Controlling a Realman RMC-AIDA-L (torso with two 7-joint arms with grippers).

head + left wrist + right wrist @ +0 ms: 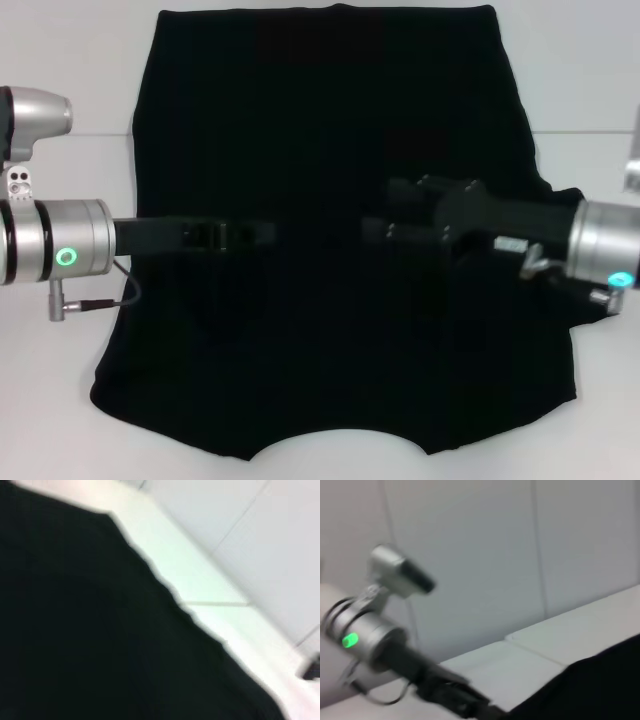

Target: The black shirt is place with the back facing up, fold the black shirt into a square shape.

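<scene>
In the head view the left gripper (255,237) reaches in from the left edge at mid-height, its silver wrist with a green ring light over the bare white table (60,390) and its black fingers lying over the left half of the black shirt (330,130). Black on black, its fingers cannot be told as parted or closed. A thin cable loops under the wrist, just off the shirt's left edge.

The shirt fills the middle of the frame, spread flat with its plain side up. Its straight hem lies along the top edge of the frame; its sides widen downward, and a curved notch cuts into the lower edge at bottom centre. No container is in sight.

The right gripper (378,228) comes in from the right edge at about the same height, its bulky black body over the right half of the shirt, tips pointing toward the left gripper with a gap of cloth between them. It is open.

Bare table shows as strips down the left and right sides, wider at the upper corners, and narrow at the bottom corners. A seam in the table runs across on both sides.

The left wrist view shows the shirt (75,640) meeting the white table along a diagonal edge. The right wrist view shows the left arm's gripper (455,697) at lower left and a corner of shirt (590,685) at lower right.
</scene>
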